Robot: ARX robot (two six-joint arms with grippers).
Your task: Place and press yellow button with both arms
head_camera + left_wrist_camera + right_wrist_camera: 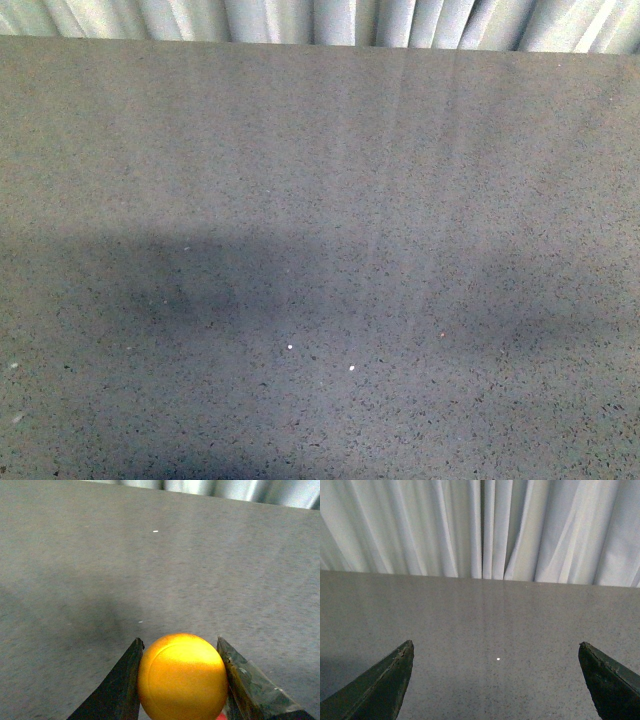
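the left end effector (179, 640) pinches the yellow button (181, 677) over the grey surface (100, 570); the right end effector (495, 644) is spread wide.

Grey speckled table set before a pale pleated curtain.
The table (320, 200) is shown filling nearly the whole front view. Its surface is grey and matte, finely flecked with dark grains, and two small white specks (290, 347) are seen near the middle. A broad, soft shadow (180, 290) is cast across the left part, and faint pale streaks of light are reflected down from the far edge. Behind that edge a white curtain (330, 20) is hung in close vertical folds and is brightly lit.
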